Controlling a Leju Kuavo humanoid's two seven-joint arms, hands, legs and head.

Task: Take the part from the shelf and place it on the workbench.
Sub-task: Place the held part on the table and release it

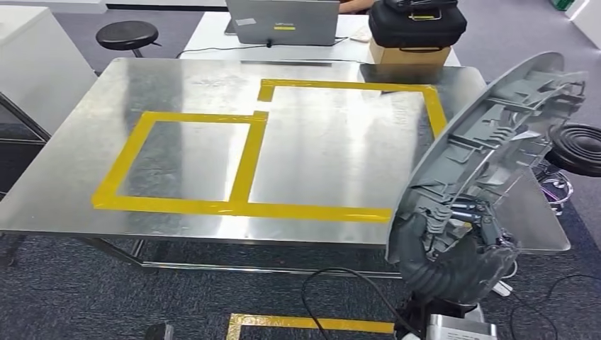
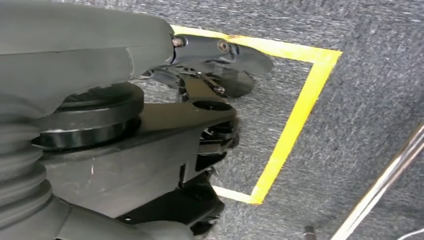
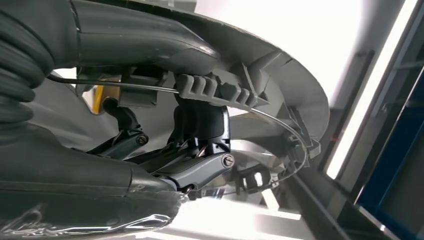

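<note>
In the head view my right hand (image 1: 453,262) grips the lower end of the part (image 1: 496,134), a large curved grey plastic panel with ribs and clips on its inner side. The part stands tilted above the right edge of the steel workbench (image 1: 319,163), which carries two yellow tape rectangles (image 1: 248,156). The right wrist view shows the right hand (image 3: 200,130) with its dark fingers clamped on a ribbed lug of the part (image 3: 280,85). My left hand (image 2: 200,125) hangs over grey carpet, fingers apart and holding nothing.
Behind the bench, a white table holds a laptop (image 1: 283,21) and a black case on a cardboard box (image 1: 418,25). A black stool (image 1: 127,34) stands at the back left, another (image 1: 577,149) at the right. Cables (image 1: 340,283) and yellow floor tape (image 1: 312,324) lie below.
</note>
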